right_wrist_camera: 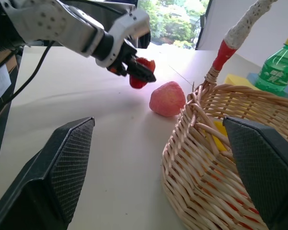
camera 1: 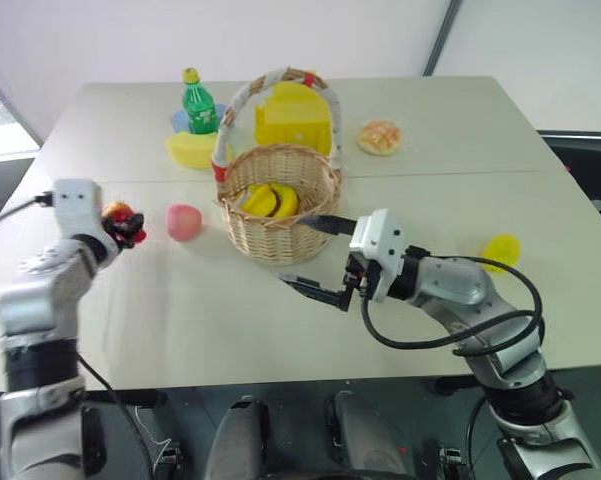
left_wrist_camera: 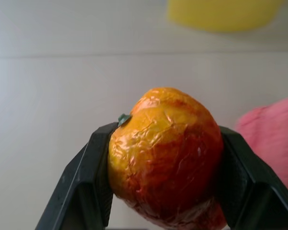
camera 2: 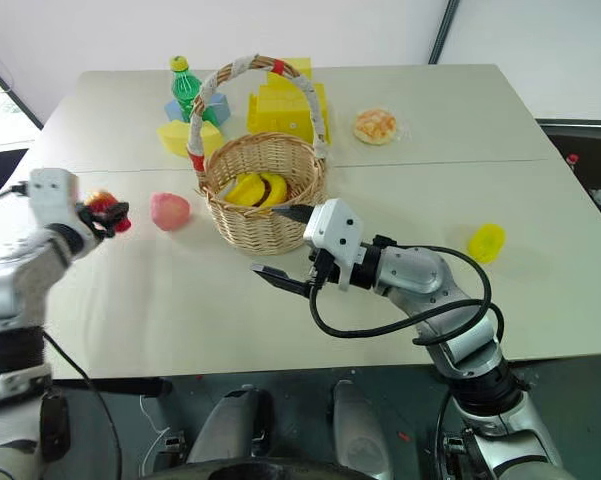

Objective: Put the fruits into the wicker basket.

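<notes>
Left gripper [camera 1: 130, 230] clamps the glossy red fruit [camera 1: 120, 213], lifted off the table at the left.

It should carry the fruit right, clear the peach [camera 1: 183, 221] and rim, and release over the wicker basket [camera 1: 280, 190], where bananas [camera 1: 270, 200] lie. Right forearm reaches level, left slants down; right gripper [camera 1: 315, 255] gapes empty beside the basket; lemon [camera 1: 501, 249] far right.

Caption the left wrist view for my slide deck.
Left gripper clamps a glossy red-and-orange toy fruit above the table, pink peach nearby.
</notes>
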`<state>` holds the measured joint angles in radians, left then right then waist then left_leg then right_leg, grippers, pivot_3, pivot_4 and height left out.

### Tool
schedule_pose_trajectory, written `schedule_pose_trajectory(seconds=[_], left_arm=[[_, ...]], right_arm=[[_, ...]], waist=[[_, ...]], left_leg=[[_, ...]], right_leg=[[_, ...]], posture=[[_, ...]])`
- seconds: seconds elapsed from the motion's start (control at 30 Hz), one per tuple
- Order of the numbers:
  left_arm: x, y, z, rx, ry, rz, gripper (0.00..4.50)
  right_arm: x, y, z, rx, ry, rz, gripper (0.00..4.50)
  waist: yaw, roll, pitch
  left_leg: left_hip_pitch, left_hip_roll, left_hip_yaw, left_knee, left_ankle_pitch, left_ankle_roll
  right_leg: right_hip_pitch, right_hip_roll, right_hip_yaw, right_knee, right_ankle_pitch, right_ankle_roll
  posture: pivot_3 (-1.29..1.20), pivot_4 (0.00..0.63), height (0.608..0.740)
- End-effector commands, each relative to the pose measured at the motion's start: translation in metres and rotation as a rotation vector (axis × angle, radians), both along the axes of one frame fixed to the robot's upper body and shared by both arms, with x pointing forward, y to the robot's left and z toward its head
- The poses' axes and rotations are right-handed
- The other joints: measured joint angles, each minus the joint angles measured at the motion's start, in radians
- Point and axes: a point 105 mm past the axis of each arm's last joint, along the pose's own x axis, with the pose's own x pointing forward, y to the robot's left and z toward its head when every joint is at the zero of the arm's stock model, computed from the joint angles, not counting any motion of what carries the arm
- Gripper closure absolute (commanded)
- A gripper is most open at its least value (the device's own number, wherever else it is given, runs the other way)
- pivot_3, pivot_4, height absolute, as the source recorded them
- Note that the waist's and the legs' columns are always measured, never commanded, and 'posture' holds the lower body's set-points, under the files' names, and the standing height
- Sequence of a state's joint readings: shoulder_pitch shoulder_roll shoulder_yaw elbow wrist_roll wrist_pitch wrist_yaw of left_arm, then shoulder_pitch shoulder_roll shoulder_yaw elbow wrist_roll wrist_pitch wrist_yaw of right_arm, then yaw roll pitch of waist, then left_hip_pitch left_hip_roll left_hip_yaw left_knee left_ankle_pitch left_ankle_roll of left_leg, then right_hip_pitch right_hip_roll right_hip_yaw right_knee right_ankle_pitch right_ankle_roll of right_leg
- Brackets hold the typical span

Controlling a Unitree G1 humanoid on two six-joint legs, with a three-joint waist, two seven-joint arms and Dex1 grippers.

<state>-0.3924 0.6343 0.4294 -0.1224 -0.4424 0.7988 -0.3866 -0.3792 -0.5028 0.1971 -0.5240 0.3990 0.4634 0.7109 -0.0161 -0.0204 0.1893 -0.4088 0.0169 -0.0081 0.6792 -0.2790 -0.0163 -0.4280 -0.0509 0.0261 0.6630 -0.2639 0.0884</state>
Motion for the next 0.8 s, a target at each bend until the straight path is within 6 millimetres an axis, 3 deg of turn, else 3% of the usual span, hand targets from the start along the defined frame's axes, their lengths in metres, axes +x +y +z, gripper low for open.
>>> schedule_pose_trajectory(seconds=[0.03,0.07,0.17,0.3,0.43,0.57,0.6,0.67,0.7,0.8], left_arm=[[-0.034,-0.058,0.06,0.022,-0.22,-0.385,2.22],[-0.044,-0.085,0.067,0.009,-0.235,-0.521,2.22],[-0.058,-0.132,0.068,0.007,-0.229,-0.721,2.22],[-0.039,-0.177,0.059,0.063,-0.221,-0.746,2.22],[-0.009,-0.188,0.053,0.116,-0.221,-0.665,2.22],[0.001,-0.195,0.052,0.095,-0.234,-0.671,2.22],[0.002,-0.195,0.053,0.08,-0.236,-0.673,1.21],[-0.001,-0.198,0.054,0.098,-0.254,-0.704,0.33],[-0.005,-0.198,0.056,0.102,-0.269,-0.723,0.06],[-0.023,-0.187,0.071,0.012,-0.313,-0.792,0.06]], right_arm=[[0.0,-0.006,0.021,0.02,-0.073,0.001,0.0],[0.003,-0.009,0.023,0.017,-0.08,-0.009,0.0],[0.008,-0.014,0.026,0.009,-0.092,-0.026,0.0],[0.011,-0.016,0.028,0.009,-0.098,-0.045,0.0],[0.011,-0.015,0.028,0.012,-0.101,-0.058,0.0],[0.009,-0.017,0.028,0.016,-0.098,-0.08,0.0],[0.008,-0.017,0.027,0.016,-0.098,-0.082,0.0],[0.006,-0.018,0.028,0.019,-0.097,-0.094,0.0],[0.005,-0.019,0.028,0.021,-0.097,-0.1,0.0],[0.003,-0.02,0.029,0.022,-0.096,-0.113,0.0]], waist=[[0.004,0.0,0.0],[0.006,0.0,0.0],[0.009,0.0,0.0],[0.004,0.0,0.0],[-0.004,0.0,0.0],[-0.003,0.0,0.0],[-0.001,0.0,0.0],[0.002,0.0,0.0],[0.003,0.0,0.0],[0.001,0.0,0.0]], left_leg=[[0.0,0.0,0.0,0.0,0.0,0.0],[0.0,-0.001,0.0,0.0,0.0,0.0],[0.001,-0.004,-0.001,0.0,0.0,0.0],[0.001,-0.005,-0.001,0.0,0.0,0.0],[0.002,-0.005,0.0,0.001,0.0,0.0],[0.002,-0.003,0.0,0.001,0.0,0.0],[0.002,-0.002,0.0,0.001,0.0,0.0],[0.001,-0.002,0.0,0.001,0.0,0.0],[0.001,-0.002,0.0,0.001,0.0,0.0],[0.001,-0.002,0.0,0.001,0.0,0.0]], right_leg=[[0.0,-0.001,0.0,0.0,0.0,0.0],[0.001,-0.002,0.0,0.0,0.0,0.0],[0.003,-0.006,-0.001,-0.001,0.0,0.0],[0.004,-0.004,-0.002,-0.001,0.0,0.0],[0.003,0.003,0.0,-0.001,0.0,0.0],[0.003,0.006,0.0,0.0,0.0,0.0],[0.002,0.006,0.0,0.0,0.0,0.0],[0.002,0.006,0.0,0.0,0.0,0.0],[0.002,0.005,0.0,0.0,0.0,0.0],[0.002,0.005,0.0,0.0,0.0,0.0]], posture=[[0.0,0.15,0.74],[0.0,0.15,0.74],[0.0,0.15,0.74],[0.0,0.15,0.74],[0.0,0.15,0.74],[0.0,0.15,0.74],[0.0,0.15,0.74],[0.0,0.15,0.74],[0.0,0.15,0.74],[0.0,0.15,0.74]])
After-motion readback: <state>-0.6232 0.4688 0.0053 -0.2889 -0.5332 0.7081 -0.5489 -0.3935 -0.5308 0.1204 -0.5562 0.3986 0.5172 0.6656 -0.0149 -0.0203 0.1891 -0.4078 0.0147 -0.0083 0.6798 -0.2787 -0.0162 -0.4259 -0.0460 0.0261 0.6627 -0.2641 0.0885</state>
